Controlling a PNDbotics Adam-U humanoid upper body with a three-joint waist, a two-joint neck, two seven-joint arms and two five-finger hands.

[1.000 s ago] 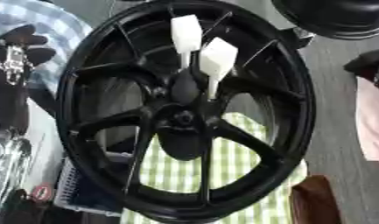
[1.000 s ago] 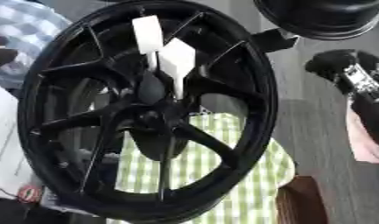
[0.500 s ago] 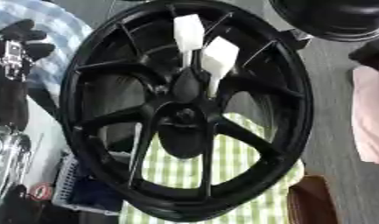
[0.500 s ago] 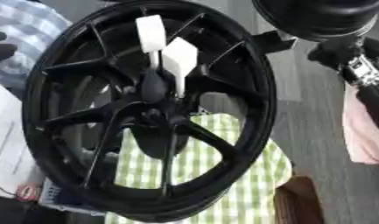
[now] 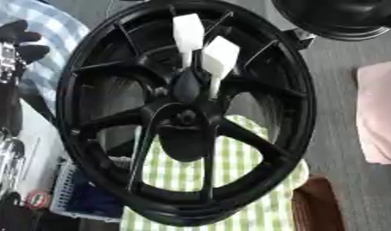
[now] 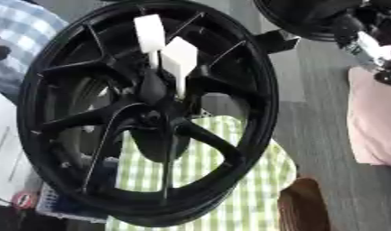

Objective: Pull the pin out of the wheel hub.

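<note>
Left hand [image 5: 12,45] of mine is at the left edge, away from the wheel, its grip unclear, two white pins [image 5: 204,56] standing in the hub.

The wheel hub [image 5: 186,117] lies face up in the middle, tilted, its lower rim sitting on a checked cloth [image 5: 230,180]. Two pins [image 5: 204,54] stick out of its centre, side by side, the left one reaching higher than the right. Behind it at upper right sits a second wheel [image 5: 340,18]. The left hand [image 5: 12,49] shows at the left edge, apart from the rim; the right hand [image 6: 372,45] at the upper right edge. A folded cloth [image 5: 380,117] lies on the floor to the right. A basket [image 5: 84,198] sits beside the lower left rim.
</note>
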